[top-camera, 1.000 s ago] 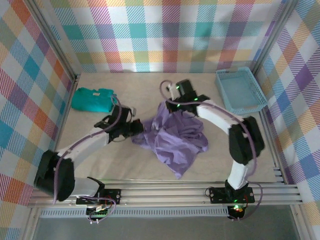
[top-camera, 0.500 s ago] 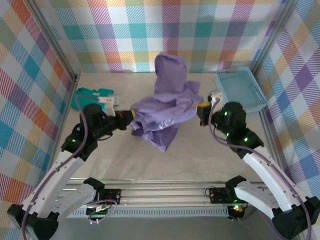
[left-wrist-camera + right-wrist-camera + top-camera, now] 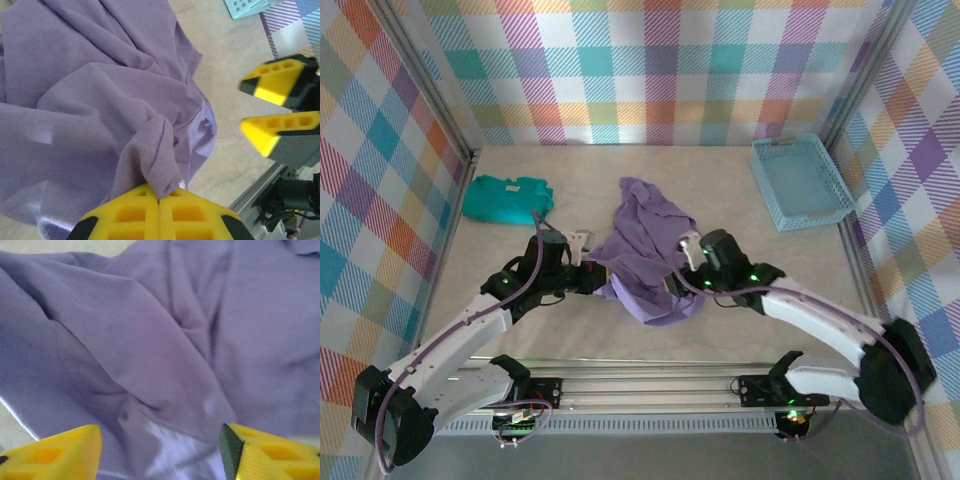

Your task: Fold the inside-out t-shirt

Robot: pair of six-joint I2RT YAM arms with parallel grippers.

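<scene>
No fold is made yet: the inside-out t-shirt (image 3: 642,240) lies crumpled at the middle of the counter (image 3: 780,245), between your two arms. Your left claw (image 3: 159,201) pinches a ridge of its cloth. Your right claw (image 3: 160,447) hangs open over the shirt's near-right part. Spreading flat and every fold appear to remain.

Pale beige table, three things laid on it.
The table (image 3: 740,190) was seen with a lavender t-shirt (image 3: 645,250) crumpled in a heap near its middle. A teal folded garment (image 3: 503,198) was laid well to the left of the t-shirt and a little farther back. A light blue basket (image 3: 767,190) was set well to the right of the t-shirt, also farther back.
</scene>
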